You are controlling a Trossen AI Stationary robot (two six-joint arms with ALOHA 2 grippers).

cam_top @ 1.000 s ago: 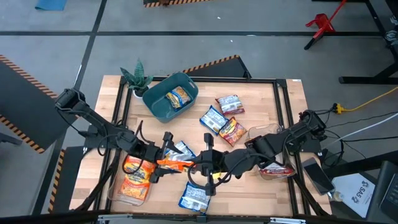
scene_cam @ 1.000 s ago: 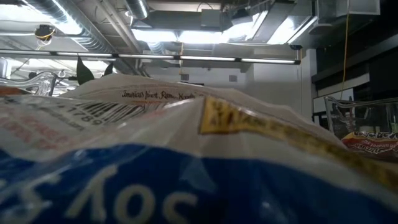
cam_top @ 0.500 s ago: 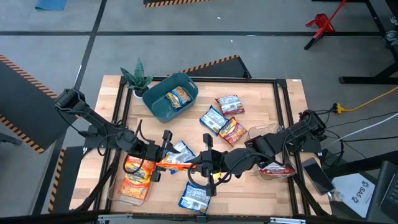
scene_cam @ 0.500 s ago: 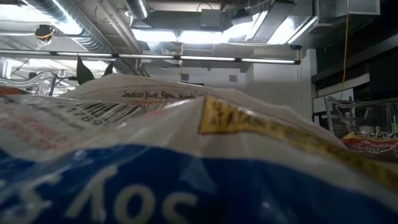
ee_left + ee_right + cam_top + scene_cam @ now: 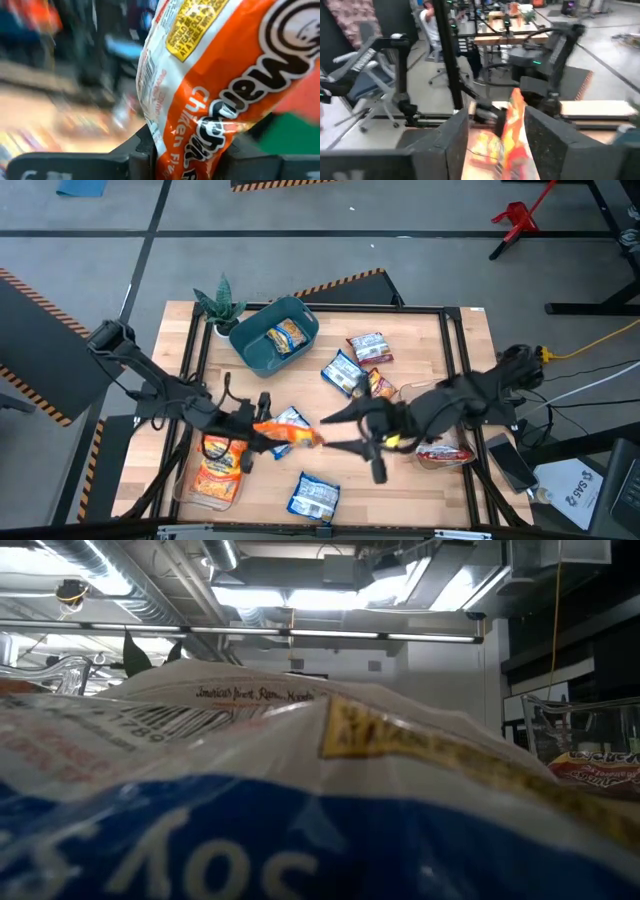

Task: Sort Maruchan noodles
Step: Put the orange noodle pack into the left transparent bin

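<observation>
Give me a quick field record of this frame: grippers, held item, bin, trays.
left gripper: shut on orange chicken-flavor packet, table front centre
right gripper: open, empty, right of that packet
teal bin: holds one orange-yellow packet
left clear tray: orange packets
right clear tray: red packet

Glossy, crinkled orange plastic noodle packet [image 5: 210, 95] between matt black plastic fingers [image 5: 75, 162]. Pale wooden table [image 5: 455, 360], smooth teal plastic bin [image 5: 255, 352], clear plastic tray [image 5: 185, 490].
</observation>
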